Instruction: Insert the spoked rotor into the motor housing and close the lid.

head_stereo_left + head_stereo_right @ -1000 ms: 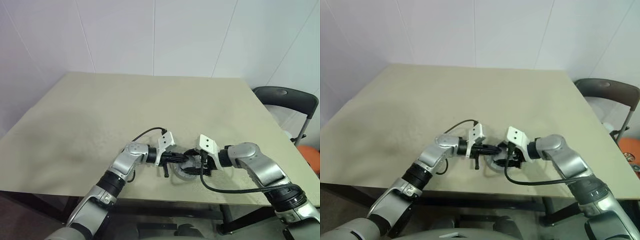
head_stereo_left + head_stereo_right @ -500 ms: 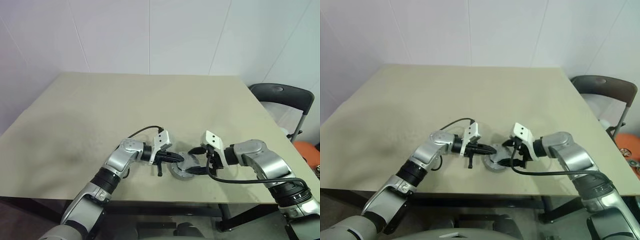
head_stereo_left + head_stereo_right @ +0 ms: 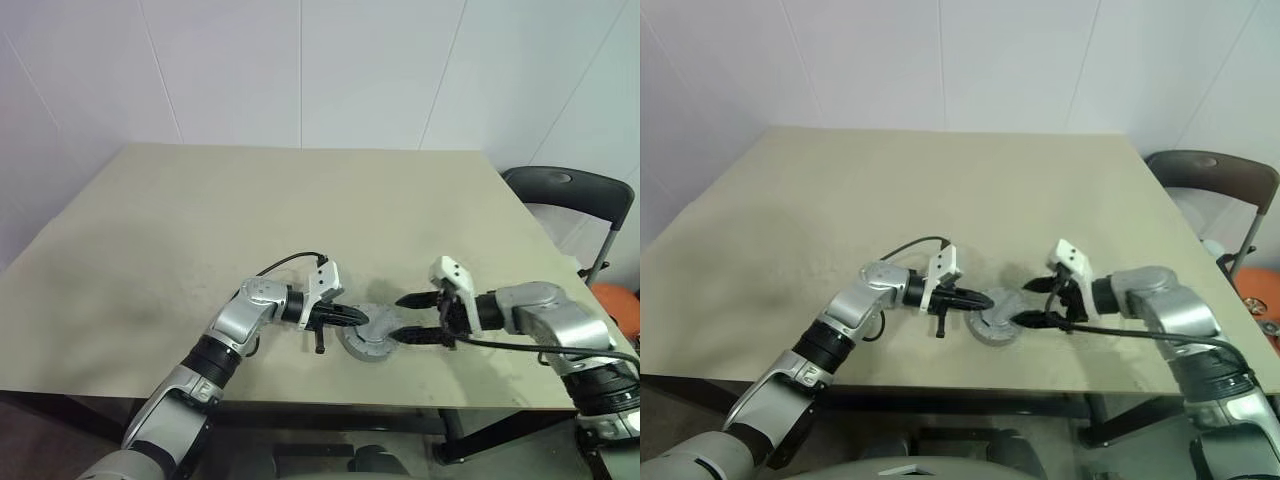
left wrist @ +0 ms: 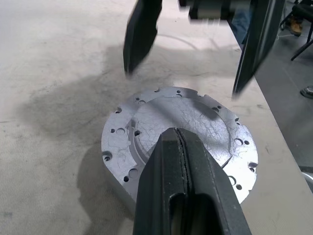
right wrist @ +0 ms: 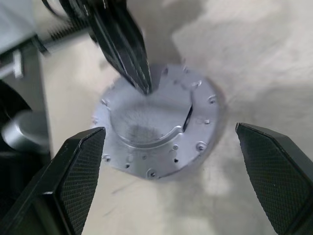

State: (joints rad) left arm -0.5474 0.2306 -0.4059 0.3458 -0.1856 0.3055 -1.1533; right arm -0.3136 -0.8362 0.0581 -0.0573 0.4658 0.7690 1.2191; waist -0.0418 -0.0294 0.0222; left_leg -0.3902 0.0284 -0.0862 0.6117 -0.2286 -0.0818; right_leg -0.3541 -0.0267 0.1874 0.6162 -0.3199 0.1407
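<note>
One round, smooth grey metal lid (image 4: 176, 132)

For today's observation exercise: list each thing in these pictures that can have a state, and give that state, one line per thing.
lid: lying flat on the table, seated on top of the assembly, free of any grip.
left gripper: shut, tips resting over the lid.
right gripper: open wide, empty, beside the lid and apart from it.
chair: standing unoccupied past the table's right edge.
</note>
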